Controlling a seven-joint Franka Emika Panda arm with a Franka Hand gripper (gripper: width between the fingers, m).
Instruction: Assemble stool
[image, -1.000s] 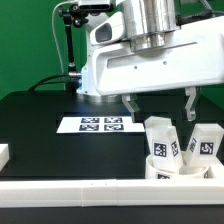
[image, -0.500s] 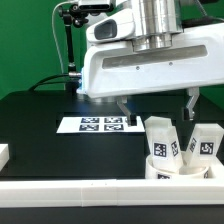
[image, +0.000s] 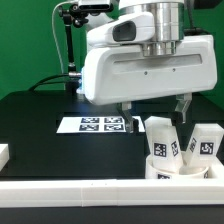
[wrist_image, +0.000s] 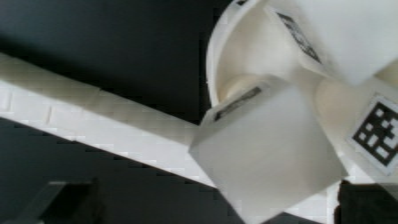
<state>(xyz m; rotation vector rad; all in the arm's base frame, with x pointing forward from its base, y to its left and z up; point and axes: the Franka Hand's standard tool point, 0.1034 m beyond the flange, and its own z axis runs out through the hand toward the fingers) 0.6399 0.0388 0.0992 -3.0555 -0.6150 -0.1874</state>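
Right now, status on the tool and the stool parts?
Tool open, empty, above the white plastic blocky legs. Legs upright in the white round rimmed seat, untouched. Marker board beside, clear of path.

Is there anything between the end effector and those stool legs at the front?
Nothing visible stands between. The open end effector hangs just above the legs, which stand clustered in the round seat. The marker board lies flat off to the exterior view's left.

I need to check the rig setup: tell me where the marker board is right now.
In the exterior view the marker board lies flat on the black table, near the middle, just to the exterior view's left of the stool legs and below the arm's open fingers.
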